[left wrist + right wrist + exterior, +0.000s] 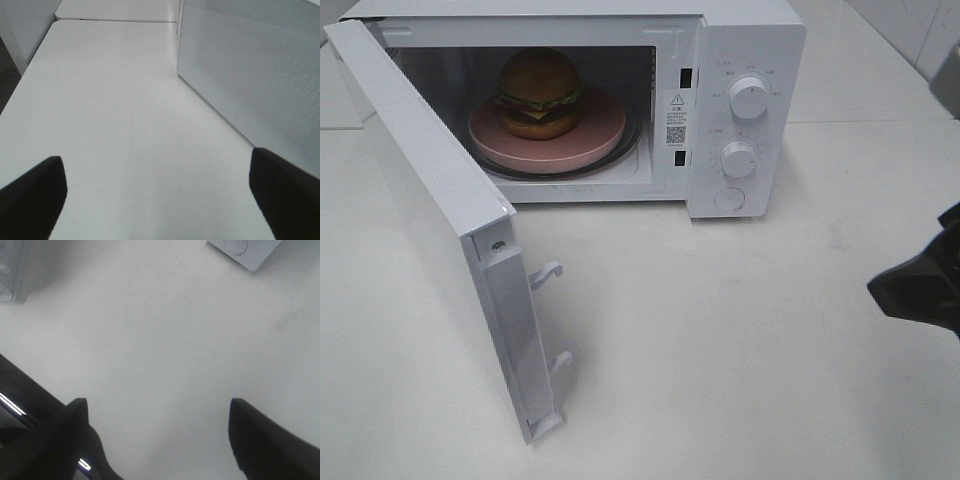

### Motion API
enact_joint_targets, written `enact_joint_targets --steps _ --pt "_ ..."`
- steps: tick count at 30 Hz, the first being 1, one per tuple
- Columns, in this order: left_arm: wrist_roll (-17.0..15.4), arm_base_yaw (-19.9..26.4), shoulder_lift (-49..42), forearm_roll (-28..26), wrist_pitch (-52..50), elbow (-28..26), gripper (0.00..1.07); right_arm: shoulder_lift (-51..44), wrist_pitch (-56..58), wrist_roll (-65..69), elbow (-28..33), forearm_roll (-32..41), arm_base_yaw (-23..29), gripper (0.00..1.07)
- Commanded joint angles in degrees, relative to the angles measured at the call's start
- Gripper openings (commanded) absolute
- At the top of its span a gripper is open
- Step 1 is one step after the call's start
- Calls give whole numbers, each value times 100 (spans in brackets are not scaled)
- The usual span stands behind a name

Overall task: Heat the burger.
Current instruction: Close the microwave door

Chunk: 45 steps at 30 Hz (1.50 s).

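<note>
Exterior high view: a white microwave (pixel 740 40) stands on the white table (pixel 720 350) with its door (pixel 420 190) swung fully open to the left. The burger (pixel 540 92) sits upright inside the cavity, on a pink plate (pixel 600 135) that rests on the glass turntable (pixel 632 150). The control panel carries two knobs (pixel 749 98), one above the other, with a round button (pixel 729 198) below them. A dark end of the right arm (pixel 920 285) shows at the right edge, above the table and well apart from the microwave.

Left wrist view: the left gripper (pixel 156 162) hangs over bare table with its two dark fingers (pixel 35 195) spread wide and nothing between them. The perforated outer face of the door stands just beside it.

Right wrist view: the right gripper (pixel 158 407) is likewise spread wide and empty, over bare table. A corner of the control panel with the button shows beyond it, as does the lower edge of the door
</note>
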Motion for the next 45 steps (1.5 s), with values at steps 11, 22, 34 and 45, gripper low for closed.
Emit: enact_joint_targets --steps 11,22,34,45 --pt "6 -23 -34 -34 -52 17 91 -1003 1060 155 23 189 11 76" --pt "6 -23 -34 -34 -52 17 91 -1587 1140 183 80 183 -281 76" --pt "6 -23 -34 -34 -52 17 91 -2326 900 183 854 189 -1564 76" --pt "6 -23 -34 -34 -52 17 91 -3392 659 183 1192 229 -2693 76"
